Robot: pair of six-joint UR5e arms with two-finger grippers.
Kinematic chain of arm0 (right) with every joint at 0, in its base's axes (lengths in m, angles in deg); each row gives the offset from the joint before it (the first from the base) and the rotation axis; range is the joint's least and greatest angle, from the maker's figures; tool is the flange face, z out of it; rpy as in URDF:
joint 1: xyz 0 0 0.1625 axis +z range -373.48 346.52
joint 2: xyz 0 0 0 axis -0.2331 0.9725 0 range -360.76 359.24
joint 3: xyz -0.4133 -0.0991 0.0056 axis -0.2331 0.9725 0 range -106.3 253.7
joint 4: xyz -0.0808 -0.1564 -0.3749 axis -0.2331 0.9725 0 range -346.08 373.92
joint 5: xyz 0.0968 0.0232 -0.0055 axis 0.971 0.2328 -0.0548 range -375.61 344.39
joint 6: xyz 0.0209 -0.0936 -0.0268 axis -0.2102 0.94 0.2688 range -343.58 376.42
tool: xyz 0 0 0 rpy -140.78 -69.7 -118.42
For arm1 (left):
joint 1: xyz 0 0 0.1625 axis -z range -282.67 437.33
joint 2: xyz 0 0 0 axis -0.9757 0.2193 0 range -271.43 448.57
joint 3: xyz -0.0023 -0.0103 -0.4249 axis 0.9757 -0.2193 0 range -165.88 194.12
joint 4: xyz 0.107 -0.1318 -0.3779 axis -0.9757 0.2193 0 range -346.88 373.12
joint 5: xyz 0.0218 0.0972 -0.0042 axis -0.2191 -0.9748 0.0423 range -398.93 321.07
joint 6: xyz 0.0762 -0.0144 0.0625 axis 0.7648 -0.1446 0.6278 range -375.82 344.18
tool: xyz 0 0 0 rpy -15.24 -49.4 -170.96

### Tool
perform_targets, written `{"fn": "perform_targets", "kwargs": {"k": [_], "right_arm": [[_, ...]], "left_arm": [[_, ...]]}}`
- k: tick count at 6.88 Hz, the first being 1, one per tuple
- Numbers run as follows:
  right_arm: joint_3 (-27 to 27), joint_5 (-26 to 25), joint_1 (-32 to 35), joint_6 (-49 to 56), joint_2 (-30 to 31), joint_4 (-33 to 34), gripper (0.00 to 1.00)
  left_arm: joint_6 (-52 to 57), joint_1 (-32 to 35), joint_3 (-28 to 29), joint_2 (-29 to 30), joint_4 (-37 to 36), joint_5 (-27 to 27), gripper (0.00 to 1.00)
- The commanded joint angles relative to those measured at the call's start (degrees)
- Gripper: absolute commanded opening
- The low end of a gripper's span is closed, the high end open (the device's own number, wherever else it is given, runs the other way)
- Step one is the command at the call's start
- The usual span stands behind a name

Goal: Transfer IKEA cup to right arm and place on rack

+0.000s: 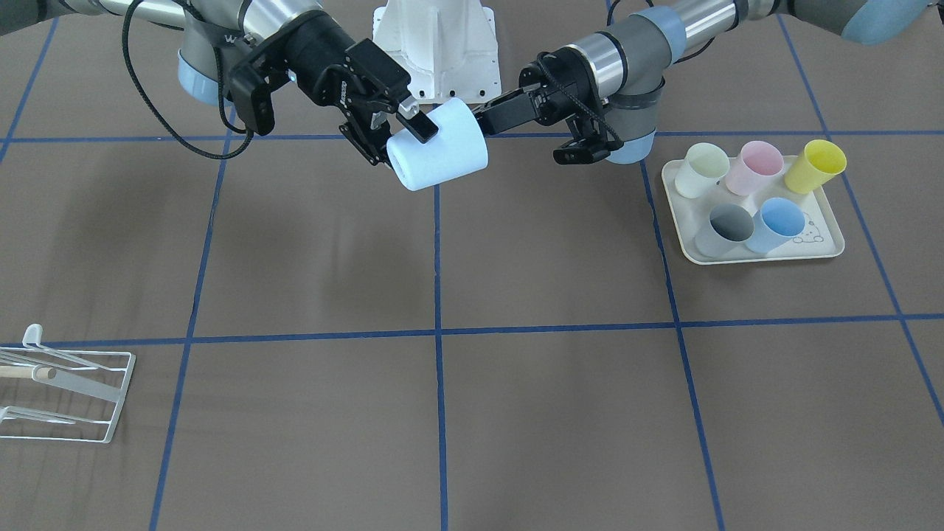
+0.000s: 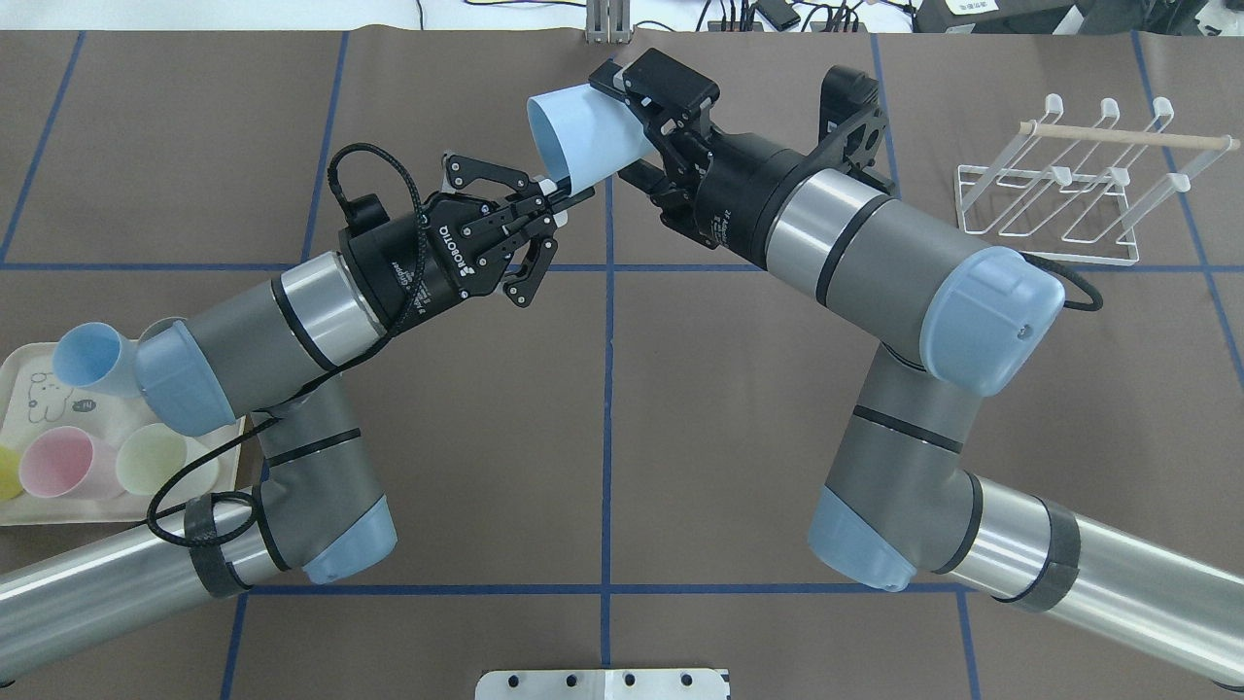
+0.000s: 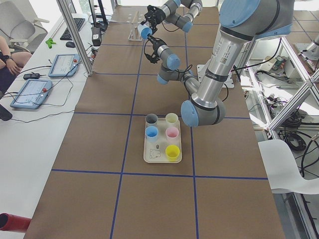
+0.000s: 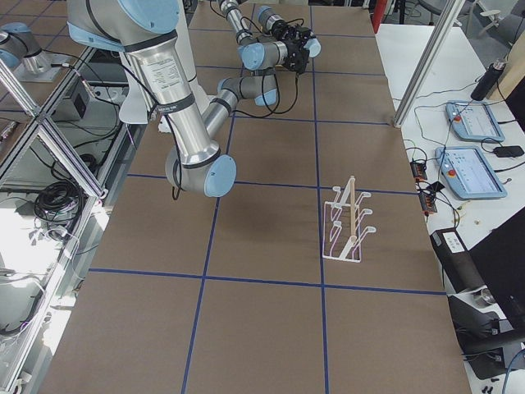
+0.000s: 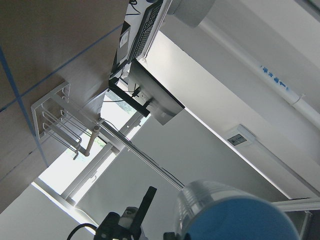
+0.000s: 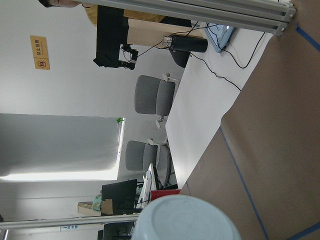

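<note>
Both fingers of the right gripper [image 1: 403, 145] are spread wide on opposite sides of the cup [image 1: 450, 151] at its narrow, closed end. One black fingertip lies across the wall that faces the front camera. Fingers of the left gripper [image 2: 567, 192] are drawn almost together, pinching the thin wall at the cup's rim. The cup hangs between the two in mid-air, well above the table [image 1: 553, 405], over the central blue tape line and well out in front of the robot's base.

In the front-facing view the right gripper reaches the cup from 10 o'clock and the left from 2 o'clock. The cup is a pale sky-blue tumbler, plain and smooth, with no handle and a slight taper. It is tipped nearly onto its side. Its flat base, washed almost white by the light, points toward 7 o'clock in that view, while the overhead view shows the open mouth as a wide oval with a blue inside.

The rack [image 1: 85, 389], white wire with upturned prongs and a pale wooden dowel [image 2: 1118, 134], stands on the table at 8 o'clock from the cup, well apart. A cream tray [image 1: 830, 247] just past 3 o'clock carries five other tumblers [image 1: 780, 221]: cream, pink, yellow, grey and blue.
</note>
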Motion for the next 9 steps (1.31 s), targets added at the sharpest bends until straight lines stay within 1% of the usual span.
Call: {"fn": "perform_targets", "kwargs": {"k": [1,4,5,6,7,8,9], "right_arm": [[0.10,-0.15,0.00,-0.09,-0.28,0.00,0.99],[0.98,-0.07,0.00,-0.09,-0.37,0.00,0.98],[1.24,-0.15,0.00,-0.09,-0.37,0.00,0.87],[1.25,-0.07,0.00,-0.18,-0.46,0.00,0.34],[1.25,0.11,0.00,-0.27,-0.63,0.00,0.00],[1.51,0.20,0.00,-0.18,-0.81,0.00,0.00],[1.51,0.20,0.00,-0.18,-0.81,0.00,0.00]], "left_arm": [[0.00,-0.39,-0.06,0.11,-0.01,-0.04,0.00],[0.00,-0.39,-0.06,0.37,0.08,-0.65,0.00],[0.00,-0.39,0.03,0.29,0.08,-0.56,0.00],[-0.09,-0.39,0.11,0.46,0.00,-0.56,0.00],[0.00,-0.39,0.12,0.72,-0.09,-0.56,0.65],[0.00,-0.39,0.03,0.72,-0.27,-0.65,1.00],[0.00,-0.39,-0.06,0.72,-0.27,-0.65,1.00]]}}
